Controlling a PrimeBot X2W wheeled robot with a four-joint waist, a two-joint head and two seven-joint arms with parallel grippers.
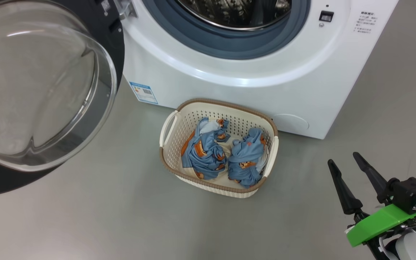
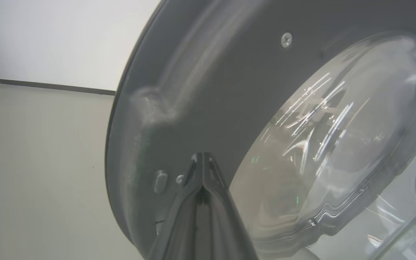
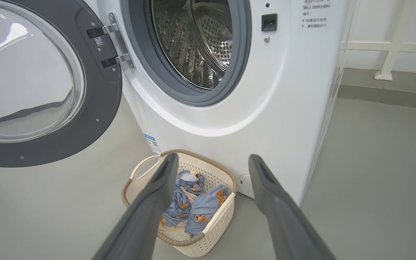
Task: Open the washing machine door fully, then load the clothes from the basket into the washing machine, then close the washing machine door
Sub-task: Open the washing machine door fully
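The left gripper [image 2: 202,160] has its two dark fingers pressed together, tips at the dark inner rim of the washing machine door [image 2: 229,90]; whether they touch it I cannot tell. The right gripper [image 1: 343,157] holds its fingers well apart, gripping nothing, out in front of the washing machine [image 1: 251,94] near its right front corner. The door hangs open on the machine's left side. The basket [image 1: 173,144] sits on the floor [image 1: 103,216] just in front of the machine, below its steel drum [image 3: 197,43], with the clothes [image 1: 204,151], two bundles side by side, inside it
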